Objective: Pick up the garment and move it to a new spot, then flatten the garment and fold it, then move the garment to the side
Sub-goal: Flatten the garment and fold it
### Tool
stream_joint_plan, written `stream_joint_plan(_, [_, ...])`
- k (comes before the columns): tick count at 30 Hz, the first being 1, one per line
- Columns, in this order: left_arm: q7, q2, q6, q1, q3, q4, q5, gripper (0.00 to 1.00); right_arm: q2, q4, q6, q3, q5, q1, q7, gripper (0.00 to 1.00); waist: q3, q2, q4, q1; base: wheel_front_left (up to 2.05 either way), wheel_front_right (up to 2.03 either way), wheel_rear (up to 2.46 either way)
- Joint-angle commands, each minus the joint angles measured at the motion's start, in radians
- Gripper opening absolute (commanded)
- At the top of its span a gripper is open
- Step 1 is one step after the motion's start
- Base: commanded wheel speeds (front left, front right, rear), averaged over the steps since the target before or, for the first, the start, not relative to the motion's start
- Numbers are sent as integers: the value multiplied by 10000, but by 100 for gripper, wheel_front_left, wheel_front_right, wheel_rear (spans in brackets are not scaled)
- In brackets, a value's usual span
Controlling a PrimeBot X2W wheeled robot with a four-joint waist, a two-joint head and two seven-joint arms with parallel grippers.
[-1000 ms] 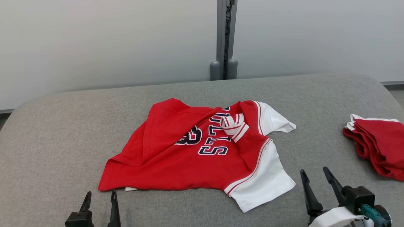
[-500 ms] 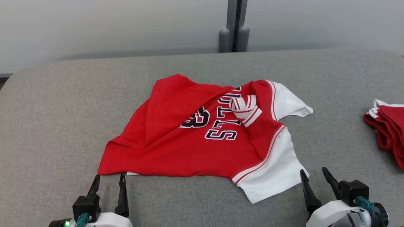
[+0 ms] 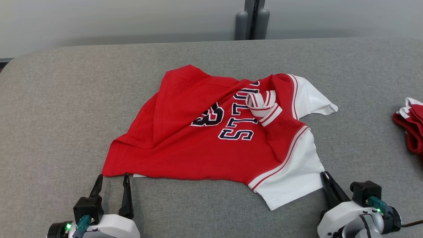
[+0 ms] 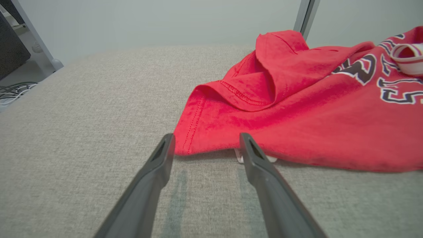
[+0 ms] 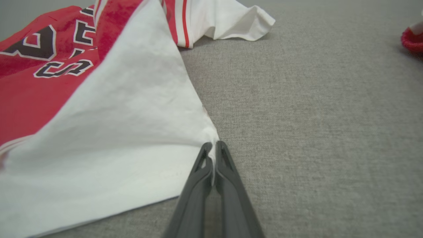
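The garment (image 3: pixel 211 138) is a red shirt with white sleeves and dark lettering, lying rumpled on the grey padded surface (image 3: pixel 66 99). My right gripper (image 3: pixel 325 175) is shut on the corner of the near white sleeve (image 5: pixel 132 132), and the cloth is pinched between its fingertips (image 5: pixel 214 147). My left gripper (image 3: pixel 112 177) stands open at the shirt's red hem corner (image 4: pixel 198 132), one finger on each side of that corner (image 4: pixel 205 140), touching nothing I can see. A small white tag (image 3: pixel 138 176) peeks from under the hem.
A folded stack of red and white garments (image 3: pixel 409 129) lies at the right edge of the surface. A grey post (image 3: pixel 254 19) stands against the wall behind. Cables lie on the floor (image 4: pixel 13 92) off the left edge.
The camera tilted down, shifting the whole picture. My right gripper reached the white sleeve corner and shut on it. My left gripper came forward to the red hem corner, still open.
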Motion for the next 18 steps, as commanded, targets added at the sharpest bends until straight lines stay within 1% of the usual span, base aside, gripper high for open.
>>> stream_joint_plan(1, [-18, 42, -10, -212, 120, 25, -104, 100, -81, 26, -6, -116, 87, 25, 55, 0, 47, 0, -107, 0, 0, 0, 0])
stream_joint_plan(8, [-18, 43, -26, -244, 195, 275, -336, 100, -65, -661, -3, -690, -38, 209, 32, 0, 108, 0, -471, 0, 0, 0, 0])
stream_joint_plan(10, [-17, 40, 1, -271, 222, 472, -463, 100, -65, -915, -3, -857, -52, 316, 32, 0, 136, 0, -664, 0, 0, 0, 0])
stream_joint_plan(18, [-18, 41, 39, -386, 271, 1030, -770, 100, -65, -1234, -3, -825, 150, 332, 32, 0, 147, 0, -929, 0, 0, 0, 0])
